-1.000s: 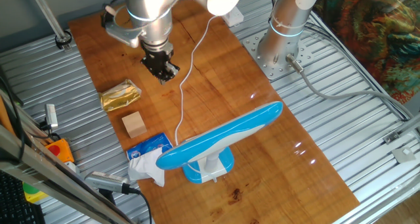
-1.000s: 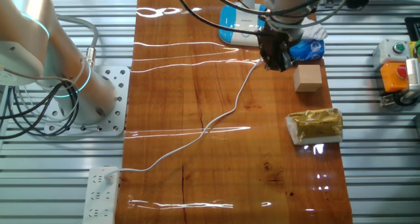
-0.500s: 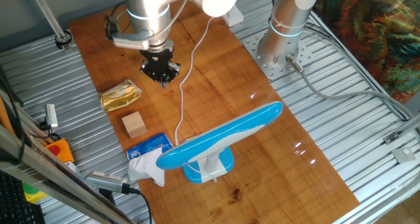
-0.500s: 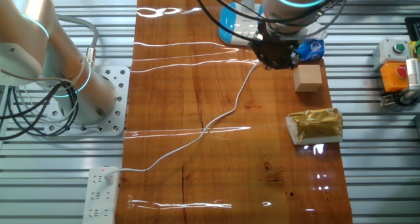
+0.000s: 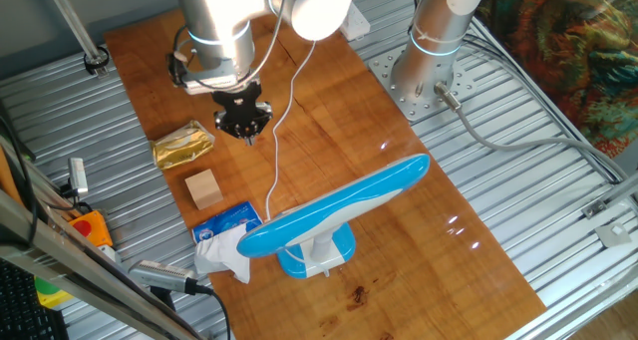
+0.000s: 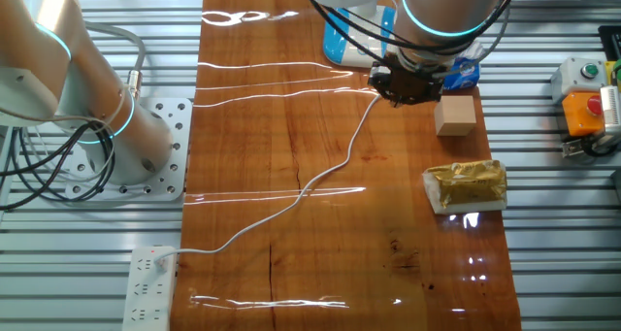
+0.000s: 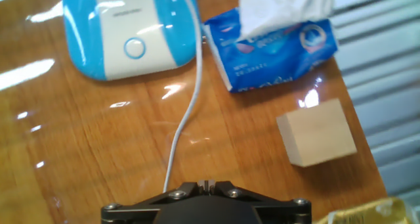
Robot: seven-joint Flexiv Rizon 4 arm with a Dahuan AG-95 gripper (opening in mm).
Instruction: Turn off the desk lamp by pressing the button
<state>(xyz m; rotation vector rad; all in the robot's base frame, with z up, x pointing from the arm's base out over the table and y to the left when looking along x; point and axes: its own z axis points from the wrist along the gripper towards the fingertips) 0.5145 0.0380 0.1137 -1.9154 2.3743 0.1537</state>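
The desk lamp has a long bright-blue head (image 5: 339,208), a white stem and a round blue-and-white base (image 5: 317,252). In the hand view the base (image 7: 131,30) lies ahead at the upper left, with a round button (image 7: 134,48) on its white top. The thin white cord (image 7: 187,112) runs from the base back under the hand. My gripper (image 5: 244,126) hangs over the wooden table beside the cord, well short of the base. It also shows in the other fixed view (image 6: 403,88). In the hand view its fingertips (image 7: 207,183) meet, empty.
A blue-and-white tissue packet (image 7: 272,43) lies right of the lamp base, and a wooden block (image 7: 317,140) nearer my hand. A gold foil packet (image 5: 183,145) lies right of the gripper. A power strip (image 6: 150,278) sits off the table's far corner.
The gripper has moved a little toward the lamp along the cord, and the wrist has turned and the hand has come lower.
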